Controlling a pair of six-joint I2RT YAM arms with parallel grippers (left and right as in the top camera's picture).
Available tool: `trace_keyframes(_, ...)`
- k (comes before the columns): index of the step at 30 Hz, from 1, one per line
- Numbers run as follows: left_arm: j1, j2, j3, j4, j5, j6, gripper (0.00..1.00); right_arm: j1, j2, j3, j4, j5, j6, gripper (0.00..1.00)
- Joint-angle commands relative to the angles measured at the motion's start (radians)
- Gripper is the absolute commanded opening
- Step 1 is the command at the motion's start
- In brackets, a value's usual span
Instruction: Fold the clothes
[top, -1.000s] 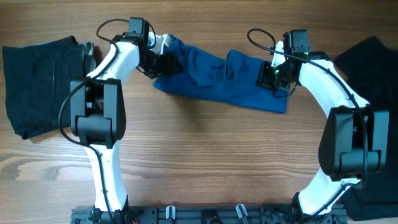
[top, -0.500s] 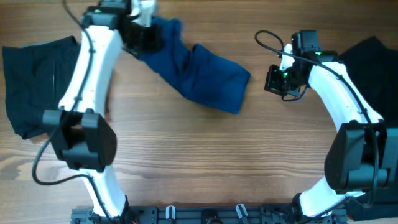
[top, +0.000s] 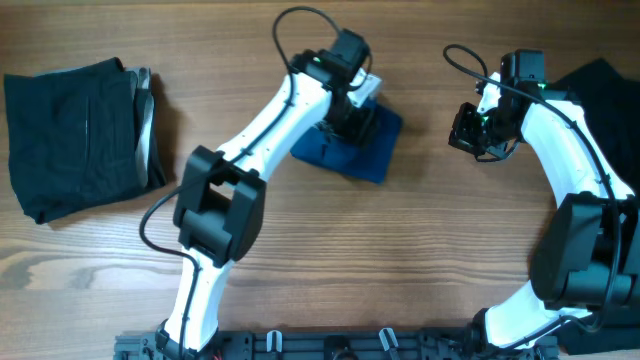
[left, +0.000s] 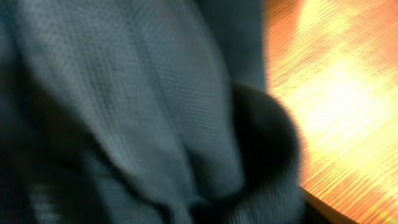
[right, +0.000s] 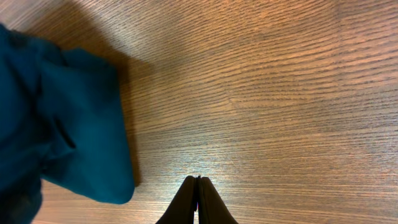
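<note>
The blue shirt (top: 377, 152) lies bunched in a small folded heap at the table's upper middle. My left gripper (top: 352, 120) is held above its middle. In the left wrist view blurred blue fabric (left: 124, 93) fills the picture and hides the fingers, which are open. My right gripper (top: 470, 132) is to the right of the shirt, apart from it. In the right wrist view its fingers (right: 198, 182) are shut and empty over bare wood, with the shirt's edge (right: 68, 130) at the left.
A folded black garment (top: 70, 130) lies at the far left on a grey layer (top: 150, 110). Another black garment (top: 600, 85) lies at the far right, behind my right arm. The arm bases stand at the front edge.
My left arm swung from the upper left across to the middle, carrying the shirt's left end over the rest and folding it into a small heap. My right gripper drifted slightly right.
</note>
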Motion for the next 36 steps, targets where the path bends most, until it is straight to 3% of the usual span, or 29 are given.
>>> trace_keyframes(1, -0.056, -0.009, 0.007, 0.015, -0.007, 0.008, 0.80, 0.000, -0.018, -0.001, 0.002, 0.016, -0.021, 0.05)
trace_keyframes(3, -0.037, -0.054, 0.057, -0.046, -0.098, 0.009, 0.80, 0.000, -0.018, -0.001, -0.001, 0.016, -0.022, 0.09)
trace_keyframes(8, 0.050, -0.182, 0.149, -0.119, -0.107, 0.016, 0.82, 0.000, -0.018, -0.001, -0.010, 0.016, -0.045, 0.11)
trace_keyframes(9, 0.077, -0.202, 0.149, -0.121, -0.107, 0.016, 0.67, 0.000, -0.018, -0.001, -0.014, 0.016, -0.047, 0.11)
trace_keyframes(10, 0.103, -0.202, 0.148, -0.123, -0.103, 0.015, 0.38, 0.000, -0.018, -0.001, -0.019, 0.016, -0.047, 0.11)
trace_keyframes(12, 0.134, -0.176, 0.124, -0.112, -0.051, 0.015, 0.06, 0.000, -0.018, -0.001, -0.027, 0.016, -0.047, 0.11)
trace_keyframes(17, 0.144, 0.008, 0.010, -0.047, -0.003, -0.018, 0.04, 0.000, -0.018, -0.001, -0.053, 0.016, -0.047, 0.11)
trace_keyframes(19, 0.124, 0.084, 0.008, -0.050, 0.203, -0.018, 0.04, 0.000, -0.018, -0.001, -0.061, 0.016, -0.047, 0.10)
trace_keyframes(22, 0.065, 0.060, 0.009, -0.003, 0.381, -0.018, 0.04, 0.000, -0.018, -0.001, -0.061, 0.016, -0.047, 0.10)
trace_keyframes(25, -0.014, 0.021, 0.009, 0.010, 0.373, -0.010, 0.07, 0.000, -0.018, -0.001, -0.061, 0.016, -0.047, 0.10)
trace_keyframes(29, -0.021, -0.012, 0.010, 0.008, 0.436, -0.010, 0.15, 0.000, -0.018, -0.001, -0.061, 0.016, -0.047, 0.10)
trace_keyframes(31, 0.019, -0.090, 0.013, 0.006, 0.377, -0.011, 0.14, 0.000, -0.018, -0.001, -0.049, -0.072, -0.124, 0.12)
trace_keyframes(34, 0.132, -0.208, 0.015, -0.015, 0.140, -0.011, 0.17, 0.016, -0.018, -0.001, 0.038, -0.494, -0.286, 0.23)
trace_keyframes(36, 0.203, -0.216, 0.014, -0.062, 0.099, -0.011, 0.19, 0.064, -0.018, -0.001, 0.100, -0.533, -0.266, 0.16)
